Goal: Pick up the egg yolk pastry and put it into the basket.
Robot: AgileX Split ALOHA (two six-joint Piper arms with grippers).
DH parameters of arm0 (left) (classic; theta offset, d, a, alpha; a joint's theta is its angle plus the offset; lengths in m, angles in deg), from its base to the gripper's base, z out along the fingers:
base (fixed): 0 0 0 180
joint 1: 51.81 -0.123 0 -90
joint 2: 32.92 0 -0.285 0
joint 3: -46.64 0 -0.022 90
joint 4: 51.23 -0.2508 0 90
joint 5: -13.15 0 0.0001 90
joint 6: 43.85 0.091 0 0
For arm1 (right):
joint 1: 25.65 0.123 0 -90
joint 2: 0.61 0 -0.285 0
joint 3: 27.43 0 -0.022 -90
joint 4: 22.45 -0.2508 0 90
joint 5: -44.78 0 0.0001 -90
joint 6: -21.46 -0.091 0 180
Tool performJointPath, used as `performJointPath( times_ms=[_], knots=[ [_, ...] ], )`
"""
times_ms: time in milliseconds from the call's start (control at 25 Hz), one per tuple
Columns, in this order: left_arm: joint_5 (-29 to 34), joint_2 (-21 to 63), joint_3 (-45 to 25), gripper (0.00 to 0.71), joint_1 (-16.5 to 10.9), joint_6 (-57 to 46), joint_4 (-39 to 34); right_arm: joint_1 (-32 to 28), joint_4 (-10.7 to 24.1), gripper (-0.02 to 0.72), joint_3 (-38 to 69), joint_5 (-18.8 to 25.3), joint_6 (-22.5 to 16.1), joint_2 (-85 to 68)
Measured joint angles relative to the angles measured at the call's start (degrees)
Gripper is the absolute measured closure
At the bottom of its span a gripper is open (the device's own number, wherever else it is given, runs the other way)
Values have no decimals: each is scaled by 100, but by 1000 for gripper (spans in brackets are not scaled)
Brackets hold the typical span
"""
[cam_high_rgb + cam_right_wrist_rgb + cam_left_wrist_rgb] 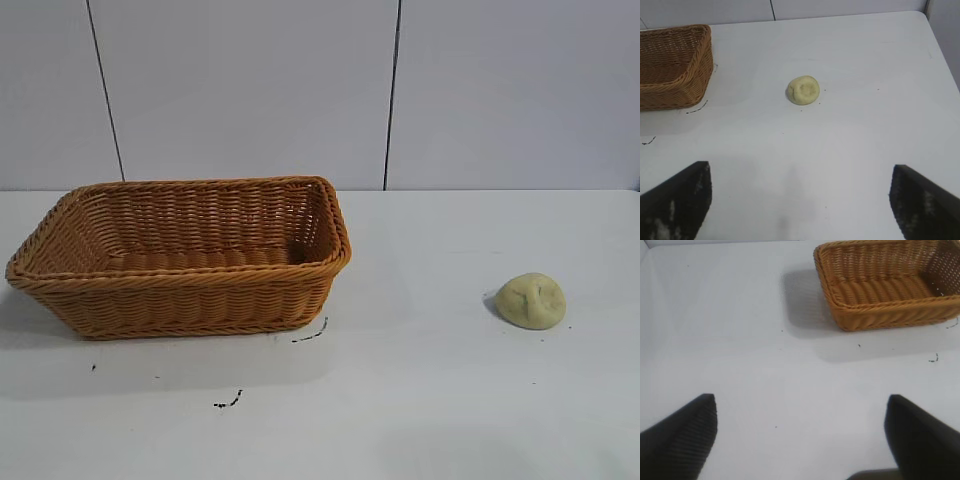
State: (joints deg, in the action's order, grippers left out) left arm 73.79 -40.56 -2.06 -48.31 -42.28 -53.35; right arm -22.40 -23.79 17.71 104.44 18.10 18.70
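Wicker first, at the left: the basket (180,255) sits on the white desk (420,400), long side toward the outside camera, and nothing lies in the part of its floor that shows. Well apart from it, over at the right, the pastry (531,300) rests alone on the bare desk, dome up, with a crease or two on top. It is roundish, so no long axis matters for the grasp.

From outside, neither arm is in sight. The wrist cameras fill that in. The left gripper (802,437) hangs over bare desk with its fingers spread wide and nothing between them; the basket (890,285) lies ahead of it and off to one side, and no pastry shows in its view at all. It looks parked.

The right gripper (800,200) is also spread wide and empty, pointing down and forward at the desk. The pastry (803,90) lies straight ahead of it, almost on the midline between the two fingertips, with clear desk in between. The basket (672,65) edges into that view farther off, to one side.

So the right arm is plainly the nearer one, I'd say, and its coming move is a straight reach forward and down. The pickup has not begun.
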Motion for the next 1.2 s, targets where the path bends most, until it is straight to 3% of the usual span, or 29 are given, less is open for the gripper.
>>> performJointPath(
  times_ms=[480,880,1200],
  knots=[
    [0,0,0,17,0,0,0,0,0,8,-1663,-402,-44,4622],
    [0,0,0,17,0,0,0,0,11,8,-3789,-416,122,7875],
    [0,0,0,17,0,0,0,53,35,8,-5540,89,469,9477]
  ],
)
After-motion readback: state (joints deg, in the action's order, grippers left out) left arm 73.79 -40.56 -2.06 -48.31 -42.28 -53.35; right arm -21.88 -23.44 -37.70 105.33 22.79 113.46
